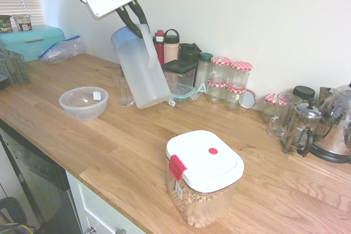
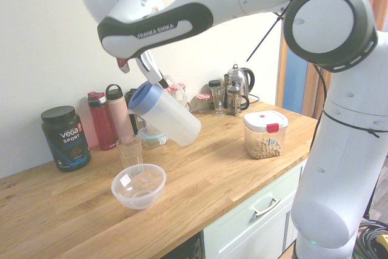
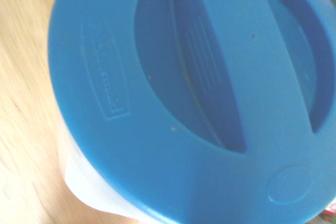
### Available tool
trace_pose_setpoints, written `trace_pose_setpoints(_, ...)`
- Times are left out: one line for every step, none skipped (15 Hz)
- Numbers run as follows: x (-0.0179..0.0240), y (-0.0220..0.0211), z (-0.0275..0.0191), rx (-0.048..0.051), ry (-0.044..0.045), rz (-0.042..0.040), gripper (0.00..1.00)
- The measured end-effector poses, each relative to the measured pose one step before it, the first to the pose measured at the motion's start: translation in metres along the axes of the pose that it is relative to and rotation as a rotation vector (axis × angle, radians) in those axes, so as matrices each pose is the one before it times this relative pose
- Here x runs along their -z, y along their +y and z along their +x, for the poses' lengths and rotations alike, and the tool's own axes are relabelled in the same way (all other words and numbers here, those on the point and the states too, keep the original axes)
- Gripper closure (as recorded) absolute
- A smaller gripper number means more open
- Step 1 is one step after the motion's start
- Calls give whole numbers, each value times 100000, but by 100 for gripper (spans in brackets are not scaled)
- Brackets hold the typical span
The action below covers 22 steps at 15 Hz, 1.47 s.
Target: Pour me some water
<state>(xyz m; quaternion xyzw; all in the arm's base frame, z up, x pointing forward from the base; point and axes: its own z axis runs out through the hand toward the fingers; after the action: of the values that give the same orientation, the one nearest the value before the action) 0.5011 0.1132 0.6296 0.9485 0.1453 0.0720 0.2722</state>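
A tall frosted plastic jug [image 1: 141, 65] [image 2: 171, 118] with a blue lid [image 2: 143, 96] [image 3: 199, 93] hangs tilted above the wooden counter [image 1: 131, 146], lifted clear of it. My gripper [image 1: 131, 19] [image 2: 153, 72] is shut on the jug's white handle [image 1: 147, 42]. The lid end leans over a clear drinking glass [image 1: 125, 89] [image 2: 129, 153] that stands upright just below it. Water inside the jug is not discernible through the frosted wall. The blue lid fills the wrist view.
A clear plastic bowl [image 1: 84, 103] [image 2: 139, 185] sits beside the glass. A white-lidded container of cereal [image 1: 203, 176] [image 2: 265, 134] stands near the counter's front edge. Bottles [image 1: 171, 45], jars [image 1: 229, 80], a French press [image 1: 300, 127] and a kettle [image 1: 337, 130] line the wall. A black tub [image 2: 65, 137] stands further along.
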Motion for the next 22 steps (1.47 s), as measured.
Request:
trace_pose_setpoints(232, 1993, -1337, -4119, 2326, 5220, 100)
trace_pose_setpoints(86, 2208, -1396, -4751, 2478, 5101, 100)
trace_pose_setpoints(137, 1957, -1254, -5091, 1938, 4719, 100)
trace_pose_setpoints(112, 1705, -1184, -5143, 922, 3989, 100)
trace_pose_setpoints(153, 1508, -1297, -5215, 275, 3671, 100)
trace_pose_setpoints(108, 1245, -1280, -4879, 56, 3554, 100)
trace_pose_setpoints(43, 1080, -1227, -5162, 328, 2789, 100)
trace_pose_setpoints(-190, 904, -970, -5471, 935, 1828, 100)
trace_pose_setpoints(-586, 845, -734, -5789, 712, 1732, 100)
trace_pose_setpoints(-935, 786, -486, -5492, 151, 1752, 100)
trace_pose_setpoints(-1033, 781, -202, -5626, 198, 1561, 100)
trace_pose_setpoints(-905, 845, 18, -5716, 427, 1386, 100)
trace_pose_setpoints(-566, 780, 153, -5421, 1241, 592, 100)
trace_pose_setpoints(-547, 667, 165, -5315, 1603, 130, 100)
trace_pose_setpoints(-556, 485, 133, -5560, 1911, 140, 100)
trace_pose_setpoints(-557, 338, 129, -5474, 2258, 292, 100)
trace_pose_setpoints(-700, 263, 91, -5362, 2363, 155, 100)
trace_pose_setpoints(-840, 187, -37, -5190, 2392, -118, 100)
trace_pose_setpoints(-854, 229, -32, -5381, 2471, -448, 100)
trace_pose_setpoints(-748, 264, -14, -5170, 2283, -878, 100)
trace_pose_setpoints(-684, 271, -41, -4910, 2198, -1445, 100)
trace_pose_setpoints(-676, 308, 10, -4355, 2274, -2265, 100)
